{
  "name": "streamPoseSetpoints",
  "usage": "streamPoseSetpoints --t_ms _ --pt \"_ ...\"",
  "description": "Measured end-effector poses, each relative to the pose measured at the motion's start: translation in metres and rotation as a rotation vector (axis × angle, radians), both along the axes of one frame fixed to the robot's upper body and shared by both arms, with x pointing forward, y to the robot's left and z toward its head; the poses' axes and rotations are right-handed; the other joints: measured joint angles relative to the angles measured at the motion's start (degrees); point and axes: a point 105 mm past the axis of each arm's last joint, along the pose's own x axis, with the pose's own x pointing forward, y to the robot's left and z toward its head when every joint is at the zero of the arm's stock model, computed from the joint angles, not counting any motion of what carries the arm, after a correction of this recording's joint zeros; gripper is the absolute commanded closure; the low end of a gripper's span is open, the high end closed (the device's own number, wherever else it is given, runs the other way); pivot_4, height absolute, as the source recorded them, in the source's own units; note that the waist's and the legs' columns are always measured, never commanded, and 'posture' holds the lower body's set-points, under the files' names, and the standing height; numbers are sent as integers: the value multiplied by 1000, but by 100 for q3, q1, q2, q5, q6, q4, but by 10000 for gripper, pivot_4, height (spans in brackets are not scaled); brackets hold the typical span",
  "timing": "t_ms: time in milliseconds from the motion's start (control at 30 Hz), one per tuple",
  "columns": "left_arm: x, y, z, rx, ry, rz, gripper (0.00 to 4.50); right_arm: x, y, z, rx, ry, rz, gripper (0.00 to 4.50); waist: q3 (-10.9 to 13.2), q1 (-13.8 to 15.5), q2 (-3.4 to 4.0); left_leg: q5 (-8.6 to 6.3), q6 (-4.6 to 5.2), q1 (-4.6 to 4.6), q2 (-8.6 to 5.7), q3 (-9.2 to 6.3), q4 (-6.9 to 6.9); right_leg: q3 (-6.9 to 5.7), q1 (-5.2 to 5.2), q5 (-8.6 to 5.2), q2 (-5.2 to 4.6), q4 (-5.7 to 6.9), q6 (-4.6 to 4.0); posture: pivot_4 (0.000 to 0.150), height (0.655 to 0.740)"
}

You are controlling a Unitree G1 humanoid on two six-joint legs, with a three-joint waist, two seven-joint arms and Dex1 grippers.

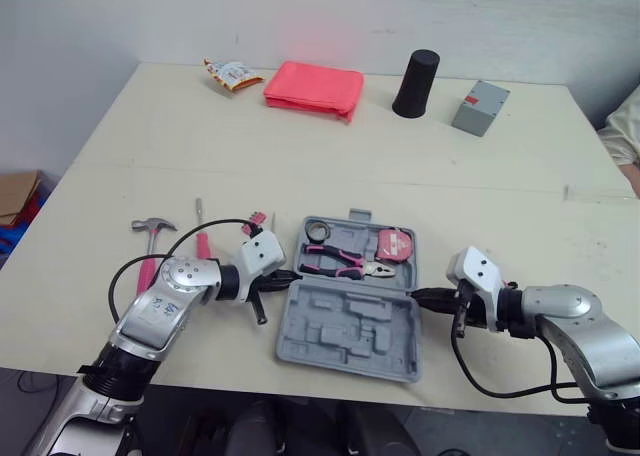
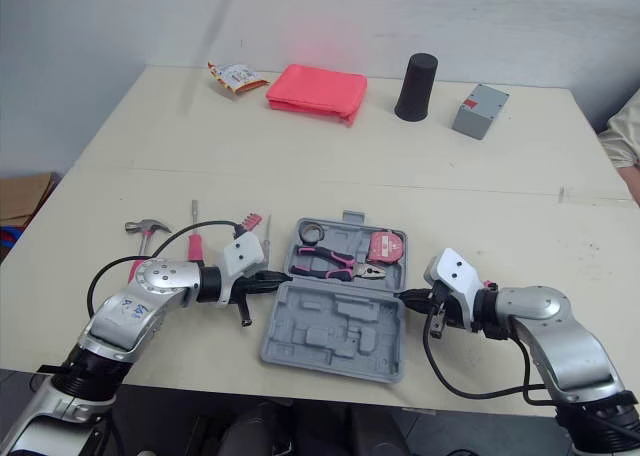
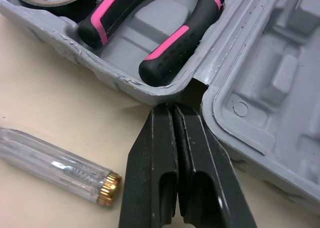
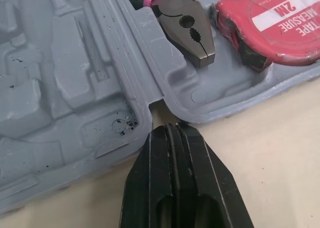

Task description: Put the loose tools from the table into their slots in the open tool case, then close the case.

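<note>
**Grey plastic tool case (image 1: 345, 326) lies open near the front edge of the cream table (image 1: 300, 156)**

Left of it lie a pink-handled hammer (image 1: 152, 238) and a pink screwdriver (image 1: 203, 242). The left gripper (image 1: 288, 275), fingers pressed together on nothing, sits at the case's left hinge notch. The right gripper (image 1: 422, 297), fingers likewise together, sits at the right notch.

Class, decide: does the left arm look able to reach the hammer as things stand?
Probably yes: the hammer lies in the open on the table beside that arm, though its shut end effector points at the case.
</note>
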Motion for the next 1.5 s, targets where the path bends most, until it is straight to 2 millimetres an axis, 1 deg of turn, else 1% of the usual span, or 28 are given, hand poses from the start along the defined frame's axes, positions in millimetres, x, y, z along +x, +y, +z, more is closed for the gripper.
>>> streamPoseSetpoints --t_ms 200,300,367,467,500,533,600,633,700,733,767,800,833,867,933,967,1000,1100,1200,1233,1300,1333,1400,1433,1500 --pt "-10 -2 -2 -9 3 -16 44341 1 -6 3 -25 -13 -9 45000 0 3 0 -1 1 0 0 -1 -2 0 2 0 -1 -6 0 1500 7348" --pt "-17 4 -3 -14 16 1 44341 0 -13 13 -41 -54 -14 45000 0 -9 0 -1 1 1 0 -3 -8 -1 2 0 0 -9 0 1500 7348" --pt "-23 15 -2 -21 24 26 44341 -1 -20 20 -51 -73 -29 45000 0 -18 0 0 1 1 0 -5 -11 -1 2 0 0 -10 0 1500 7348" --pt "-48 57 17 -173 33 108 44341 -10 -45 36 -57 -103 -100 45000 2 -33 -1 -4 -5 -1 3 -11 -22 -7 1 -4 0 -20 -4 1500 7348" --pt "-52 66 24 -200 20 130 44839 -11 -50 42 -51 -119 -115 41831 2 -25 -1 -4 -5 -2 3 -12 -22 -10 2 -5 -1 -20 -4 1500 7348" --pt "-59 82 33 -242 6 184 40614 -15 -56 50 -31 -130 -134 37881 2 -19 -1 -5 -3 0 2 -17 -21 -14 8 -5 -2 -22 -5 1500 7348" --pt "-66 112 41 -263 0 295 37581 -23 -69 58 -24 -118 -168 32251 3 -18 -2 -14 -1 21 1 -31 -21 -28 42 -6 -4 -37 -7 1500 7348" --pt "-74 130 43 -264 7 356 32421 -28 -77 61 -12 -104 -187 26769 5 -19 -6 -23 -2 24 1 -38 -21 -37 52 -7 -6 -45 -9 1500 7348" --pt "-89 171 40 -259 39 499 23675 -36 -96 69 9 -81 -236 17210 6 -19 -8 -38 -1 25 -4 -46 -22 -53 64 -8 -13 -61 -12 1500 7348" --pt "-97 197 40 -260 47 588 19078 -39 -112 73 23 -75 -287 12300 8 -22 -13 -54 -8 24 -8 -48 -22 -58 65 -9 -19 -66 -14 1500 7348" --pt "-104 223 42 -259 39 682 13558 -41 -128 78 36 -76 -342 6487 11 -23 -19 -63 -2 24 -8 -49 -24 -61 64 -8 -23 -72 -20 1500 7348" --pt "-107 237 44 -258 28 730 9878 -43 -136 80 38 -74 -365 2465 10 -28 -21 -74 11 23 -9 -49 -26 -63 64 -9 -26 -75 -24 1500 7348" --pt "-112 258 49 -252 3 797 4471 -47 -146 82 36 -65 -388 0 9 -26 -23 -81 20 23 -10 -52 -28 -68 65 -12 -30 -79 -30 1500 7348" --pt "-115 272 52 -246 -17 846 306 -49 -153 82 34 -54 -398 0 9 -21 -24 -84 20 23 -12 -57 -32 -77 67 -13 -36 -90 -36 1500 7348" --pt "-120 290 54 -229 -43 909 306 -51 -167 83 35 -41 -430 0 8 -26 -19 -86 19 22 -12 -60 -48 -93 66 -11 -46 -118 -49 1500 7348" --pt "-121 299 54 -198 -52 936 306 -51 -176 83 41 -29 -457 0 8 -29 -18 -86 19 20 -13 -59 -57 -111 67 -10 -59 -127 -51 1500 7348" --pt "-122 305 53 -175 -58 954 306 -52 -183 83 38 -22 -476 0 8 -27 -19 -86 19 16 -16 -53 -69 -138 70 -7 -77 -131 -49 1500 7348" --pt "-122 309 52 -144 -69 963 306 -55 -198 81 25 -19 -510 0 7 -24 -20 -86 15 14 -25 -42 -100 -169 58 -9 -98 -134 -50 1500 7348" --pt "-115 301 54 -133 -75 940 306 -51 -195 85 46 -38 -495 0 9 -24 -14 -73 29 13 -25 -41 -110 -169 49 -17 -94 -129 -43 1500 7348" --pt "-110 293 56 -119 -83 911 306 -49 -189 89 54 -53 -473 0 10 -29 -13 -72 29 13 -24 -41 -110 -168 50 -23 -93 -127 -34 1500 7348" --pt "-102 275 59 -107 -98 849 306 -43 -172 91 68 -88 -420 0 9 -38 -12 -71 27 14 -21 -41 -110 -166 51 -26 -87 -124 -28 1500 7348" --pt "-97 263 58 -109 -105 822 306 -37 -157 90 76 -114 -378 0 9 -47 -13 -55 -1 15 -17 -41 -107 -164 54 -26 -81 -123 -27 1500 7348" --pt "-87 239 54 -123 -100 783 306 -29 -129 86 107 -141 -306 0 10 -47 -12 -49 -9 14 -17 -41 -101 -159 53 -25 -78 -116 -21 1500 7348" --pt "-82 225 52 -136 -93 781 306 -26 -115 86 129 -150 -279 0 12 -41 -8 -49 -7 13 -17 -42 -96 -157 54 -24 -78 -112 -16 1500 7348" --pt "-65 187 52 -195 -96 758 306 -23 -81 93 166 -175 -177 0 18 -15 6 -48 -4 6 -19 -47 -68 -154 51 -25 -77 -88 -2 1500 7348"
